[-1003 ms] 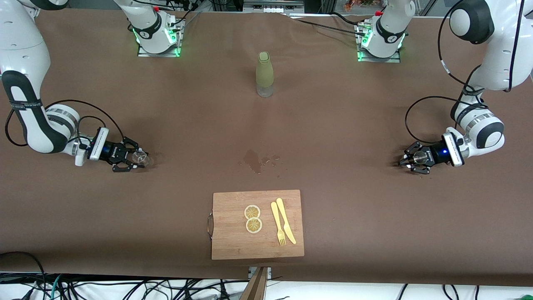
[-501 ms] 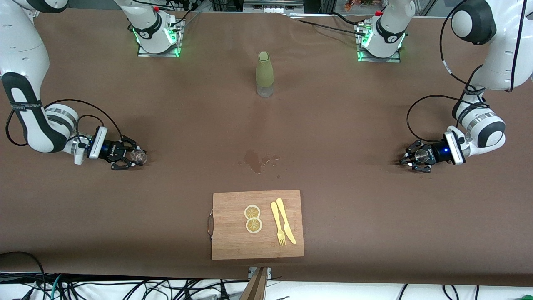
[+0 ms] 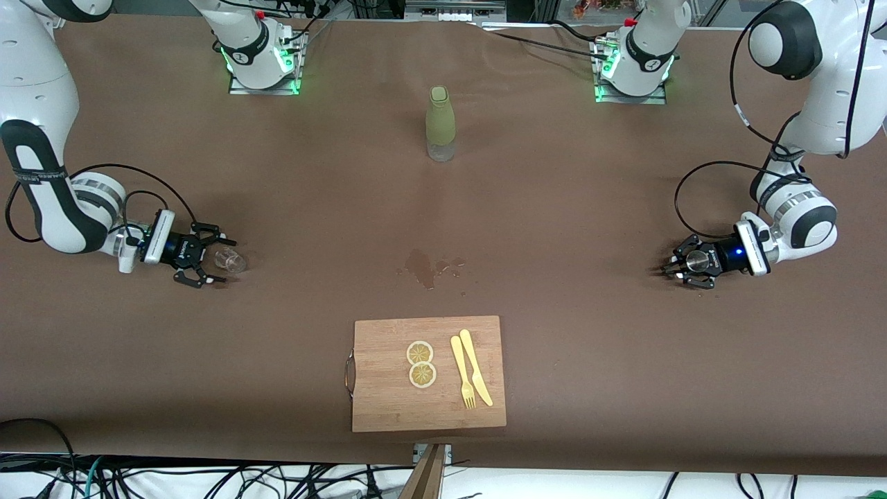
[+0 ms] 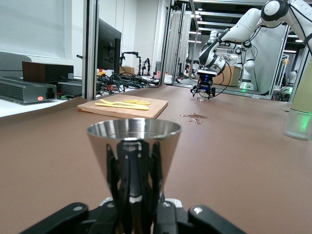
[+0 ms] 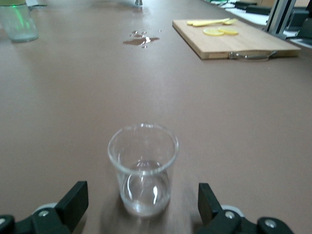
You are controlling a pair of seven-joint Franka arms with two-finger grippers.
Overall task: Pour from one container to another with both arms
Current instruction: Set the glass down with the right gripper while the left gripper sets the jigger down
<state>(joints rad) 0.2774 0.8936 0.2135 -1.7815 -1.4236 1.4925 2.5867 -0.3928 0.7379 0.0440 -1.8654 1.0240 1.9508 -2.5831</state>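
Brown cloth covers the desk (image 3: 554,208), and you have two arms working at its two ends. One glass (image 3: 231,261), small, clear and upright, stands on the desk near the right arm's end; in the right wrist view (image 5: 143,168) it sits free between the spread fingers (image 5: 73,202), touching neither. So the right gripper (image 3: 208,260) is released, jaws wide, low at the desk with the glass just in front of it. One steel jigger (image 3: 695,260) stands upright near the left arm's end. The left gripper (image 3: 682,265) is low around it; the left wrist view shows the jigger (image 4: 134,156) with dark fingers (image 4: 127,192) close at its waist, the jaws nearly closed around it. One olive-green bottle (image 3: 441,123) stands mid-desk toward the bases' edge. One wet patch (image 3: 424,266) lies at the centre. One wooden board (image 3: 428,373) sits at the camera-side edge, carrying two lemon slices (image 3: 420,364), one yellow fork (image 3: 463,372) and one yellow knife (image 3: 476,366).
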